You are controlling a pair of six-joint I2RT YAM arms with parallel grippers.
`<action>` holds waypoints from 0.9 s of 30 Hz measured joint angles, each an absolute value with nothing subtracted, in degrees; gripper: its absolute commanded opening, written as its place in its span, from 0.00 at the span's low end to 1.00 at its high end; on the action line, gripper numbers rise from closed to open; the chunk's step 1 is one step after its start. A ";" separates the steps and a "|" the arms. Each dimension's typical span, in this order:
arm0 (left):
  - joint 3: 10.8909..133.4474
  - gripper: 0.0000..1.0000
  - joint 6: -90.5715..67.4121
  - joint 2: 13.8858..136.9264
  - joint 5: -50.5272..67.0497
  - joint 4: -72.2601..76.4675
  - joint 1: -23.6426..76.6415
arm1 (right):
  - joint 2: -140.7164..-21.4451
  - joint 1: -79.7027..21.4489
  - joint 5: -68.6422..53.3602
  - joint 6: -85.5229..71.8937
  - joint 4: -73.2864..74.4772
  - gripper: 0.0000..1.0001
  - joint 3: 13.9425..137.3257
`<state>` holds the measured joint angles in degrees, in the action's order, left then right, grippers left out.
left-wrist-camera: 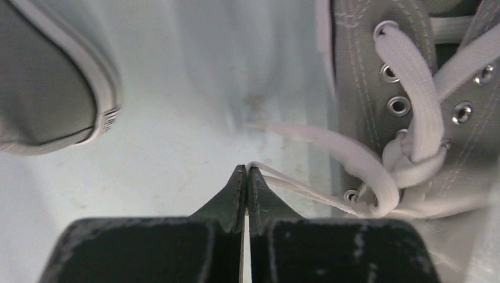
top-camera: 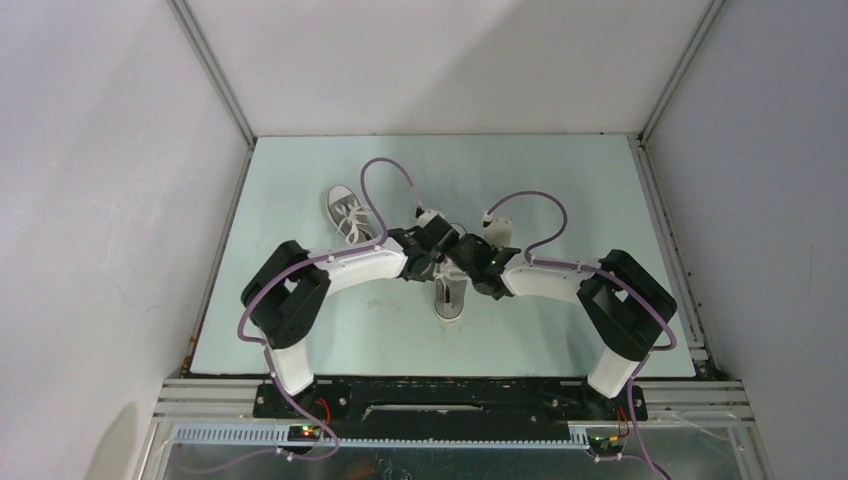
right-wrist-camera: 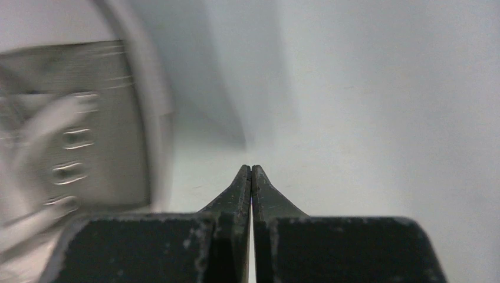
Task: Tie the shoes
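- Nothing readable in any view, honestly: no text, brand, number or sign.
- shoes (top-camera: 350,213): no logo or size mark legible, and the wrist views show just plain canvas, eyelets and blur.

From above, the left arm (top-camera: 360,262) and right arm (top-camera: 545,280) meet over the near shoe (top-camera: 450,305), covering all but its heel. The left arm also hides the far shoe's (top-camera: 345,207) near end. The right wrist view shows the near shoe blurred and cut by the left edge, its laces (right-wrist-camera: 50,115) smeared.
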<state>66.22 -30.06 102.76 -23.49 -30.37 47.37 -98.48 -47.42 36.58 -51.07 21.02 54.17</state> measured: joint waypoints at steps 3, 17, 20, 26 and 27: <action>66.15 0.00 -29.89 102.78 -25.80 -31.90 47.57 | -98.78 -47.09 40.25 -50.52 24.34 0.00 54.11; 65.14 0.65 -28.05 98.87 -27.90 -33.65 47.88 | -95.83 -46.28 40.77 -43.88 25.82 0.36 52.71; 63.70 0.93 -27.59 92.03 -27.20 -33.17 47.86 | -88.51 -45.50 36.84 -40.60 21.71 0.53 49.60; 58.61 1.00 -27.03 75.22 -22.52 -27.16 46.92 | -72.95 -38.52 25.85 -34.94 12.01 0.94 40.99; 56.71 1.00 -27.03 72.34 -21.43 -25.43 46.26 | -70.57 -37.41 24.51 -33.69 10.50 0.95 39.29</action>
<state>56.71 -27.03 72.34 -21.43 -25.43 46.26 -70.57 -37.41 24.51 -33.69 10.50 39.29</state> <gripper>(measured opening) 0.995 0.915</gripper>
